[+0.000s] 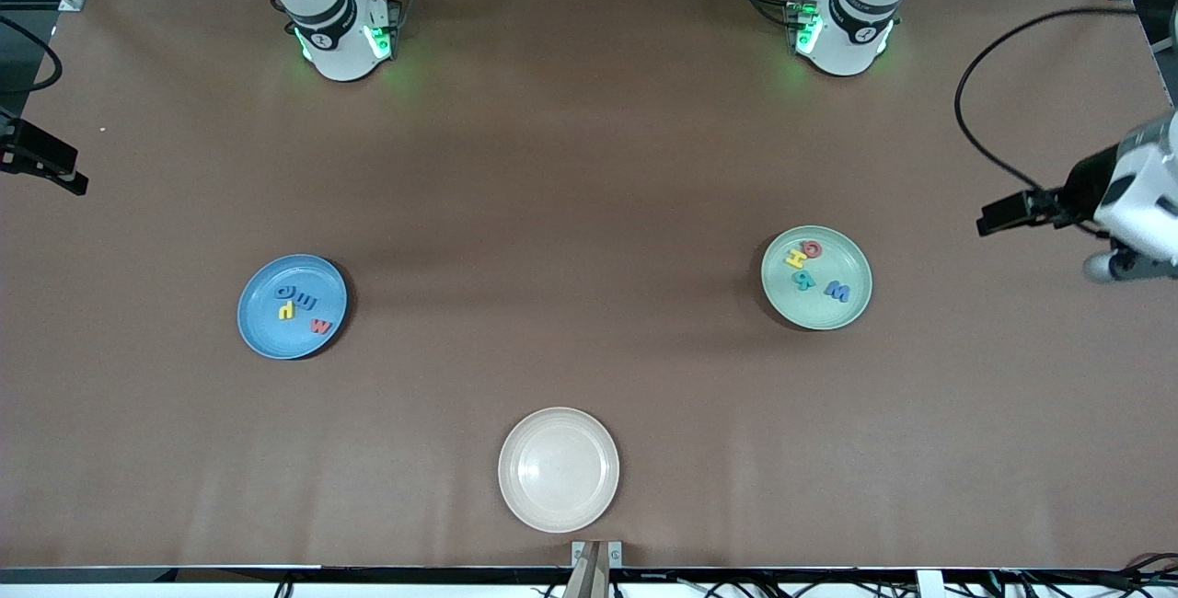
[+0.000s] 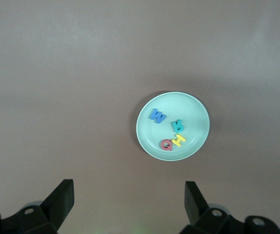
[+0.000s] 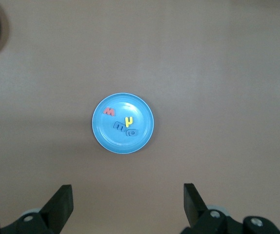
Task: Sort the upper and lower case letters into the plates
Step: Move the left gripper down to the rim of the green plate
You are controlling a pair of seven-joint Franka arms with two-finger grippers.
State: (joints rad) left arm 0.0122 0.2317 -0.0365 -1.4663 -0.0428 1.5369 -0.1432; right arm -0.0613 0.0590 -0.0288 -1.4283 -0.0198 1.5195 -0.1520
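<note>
While both hands hang wide and empty, left hand and right hand, four letters lie in the blue plate and four in the mint plate.

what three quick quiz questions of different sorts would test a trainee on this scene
1. True or false: the cream plate holds letters.
2. How many letters lie in the mint green plate?
3. Which plate holds the yellow h: A blue, B mint green, C cream?

Key: 1 false. 2 four. 3 A, the blue plate. Both the left gripper and right gripper are open, holding nothing.
</note>
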